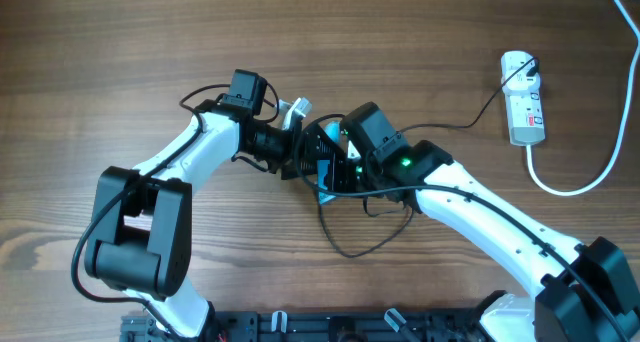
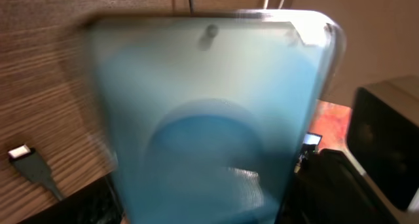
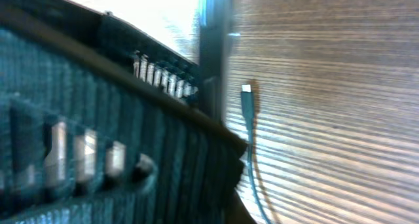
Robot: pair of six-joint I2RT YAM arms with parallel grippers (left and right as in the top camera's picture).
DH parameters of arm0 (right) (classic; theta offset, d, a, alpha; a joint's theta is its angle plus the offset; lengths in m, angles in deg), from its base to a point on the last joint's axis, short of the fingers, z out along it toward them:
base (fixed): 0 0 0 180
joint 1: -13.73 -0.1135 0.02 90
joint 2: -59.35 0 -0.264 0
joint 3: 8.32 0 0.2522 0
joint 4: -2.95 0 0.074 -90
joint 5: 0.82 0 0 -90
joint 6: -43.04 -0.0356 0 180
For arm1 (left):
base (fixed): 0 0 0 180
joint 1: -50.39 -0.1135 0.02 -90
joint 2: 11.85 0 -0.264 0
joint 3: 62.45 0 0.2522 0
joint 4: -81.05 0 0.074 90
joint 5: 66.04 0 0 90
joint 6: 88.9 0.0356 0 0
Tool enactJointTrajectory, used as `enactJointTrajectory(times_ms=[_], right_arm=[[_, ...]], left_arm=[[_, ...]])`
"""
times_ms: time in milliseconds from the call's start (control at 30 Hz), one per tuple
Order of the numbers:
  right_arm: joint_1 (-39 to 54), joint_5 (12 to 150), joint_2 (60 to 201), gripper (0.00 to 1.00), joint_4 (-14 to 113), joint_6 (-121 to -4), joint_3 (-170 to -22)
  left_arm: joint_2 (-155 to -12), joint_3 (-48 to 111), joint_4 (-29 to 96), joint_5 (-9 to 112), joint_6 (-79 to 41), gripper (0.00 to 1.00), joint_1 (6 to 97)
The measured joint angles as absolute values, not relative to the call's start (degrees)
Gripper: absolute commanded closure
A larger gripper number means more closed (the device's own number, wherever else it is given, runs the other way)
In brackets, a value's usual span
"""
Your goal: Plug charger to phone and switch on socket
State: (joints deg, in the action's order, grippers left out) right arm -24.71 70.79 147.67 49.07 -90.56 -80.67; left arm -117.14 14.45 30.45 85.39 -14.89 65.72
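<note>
The two white-and-black arms meet at the middle of the brown wooden table (image 1: 120,42), their wrists crowded over the small flat phone with the turquoise screen (image 1: 326,174). From overhead only a sliver of it shows between them. In the left wrist view its glowing screen (image 2: 209,119) fills about half the picture, blurred. The left jaws are close on the phone, but I cannot tell whether they press its edges or stand clear of it. The right jaws are clenched; the smeared right wrist view does not show whether anything is pinched between them.

The thin black charger cable (image 1: 470,117) has its black plug (image 1: 530,78) seated in the far end of the small white oblong power strip (image 1: 524,100), which lies at the right of the table, well apart from the phone. From there the cable runs left to the arms and loops on the wood below the right wrist. Its small plug tip (image 2: 23,153) lies loose on the table just beside the phone, not in it. The right wrist view shows the same tip (image 3: 247,92) flat on the wood. The strip's red switch (image 1: 537,112) is too small to read. A white cord (image 1: 575,182) curves away from the strip's near end.
</note>
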Motion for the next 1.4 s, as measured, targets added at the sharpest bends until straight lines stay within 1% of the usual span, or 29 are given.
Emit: enactJointTrajectory(times_ms=[167, 300, 467, 600, 700, 767, 867, 933, 1400], right_arm=[[-24.7, 70.6, 147.7, 0.96, 49.2, -90.7, -80.6], [-22.9, 67.8, 147.6, 0.96, 48.4, -90.0, -80.6], [-18.3, 58.1, 146.7, 0.96, 42.8, -87.0, -80.6], [-15.7, 48.2, 146.1, 0.96, 37.7, -85.9, -80.6], [-14.6, 43.6, 146.1, 0.96, 34.2, -85.8, -80.6], [-14.3, 41.5, 146.0, 0.96, 32.0, -85.1, -80.6], [-14.3, 39.2, 145.2, 0.95, 30.0, -83.2, -80.6], [-14.3, 38.1, 144.7, 0.96, 28.5, -82.0, -80.7], [-15.4, 32.0, 144.5, 0.96, 6.2, -82.8, -80.6]], left_arm=[[-117.1, 14.4, 30.9, 85.8, -14.7, 0.01, 65.7], [-117.0, 14.4, 32.3, 88.1, -14.7, 0.06, 64.9], [-117.0, 14.3, 39.8, 97.7, -14.7, 0.14, 61.4], [-116.7, 14.3, 46.6, 107.4, -15.1, 0.14, 60.8], [-114.6, 14.2, 49.7, 110.4, -16.0, 0.15, 60.4], [-112.5, 14.1, 52.6, 111.1, -17.8, 0.15, 59.4], [-108.8, 13.8, 58.8, 111.5, -22.6, 0.19, 58.0], [-106.7, 13.7, 61.7, 111.5, -25.4, 0.2, 57.7], [-93.1, 13.7, 69.5, 110.8, -29.2, 0.2, 54.2]])
